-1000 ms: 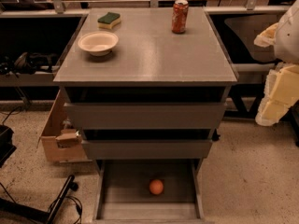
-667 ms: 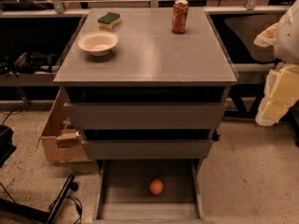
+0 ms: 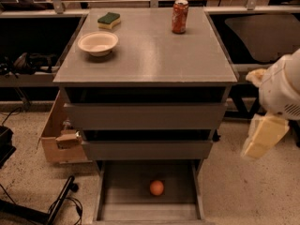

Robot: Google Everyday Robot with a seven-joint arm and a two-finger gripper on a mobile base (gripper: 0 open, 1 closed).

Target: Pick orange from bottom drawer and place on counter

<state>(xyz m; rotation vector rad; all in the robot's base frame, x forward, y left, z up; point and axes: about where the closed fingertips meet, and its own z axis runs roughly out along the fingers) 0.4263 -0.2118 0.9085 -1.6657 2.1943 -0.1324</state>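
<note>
The orange [image 3: 156,187] lies on the grey floor of the open bottom drawer [image 3: 123,195], near its middle. The counter [image 3: 154,55] is the grey top of the cabinet above it. My gripper [image 3: 263,137] hangs from the white arm at the right edge of the camera view. It is to the right of the cabinet, a little above the level of the counter, well above and to the right of the orange. It holds nothing that I can see.
On the counter stand a red soda can [image 3: 179,17] at the back, a white bowl [image 3: 98,43] at the left and a green-yellow sponge [image 3: 108,20] behind it. The two upper drawers are slightly open. A cardboard box [image 3: 55,142] and cables [image 3: 61,203] lie left of the cabinet.
My arm and gripper have moved down and a little to the left along the cabinet's right side. The orange and the things on the counter have not moved.
</note>
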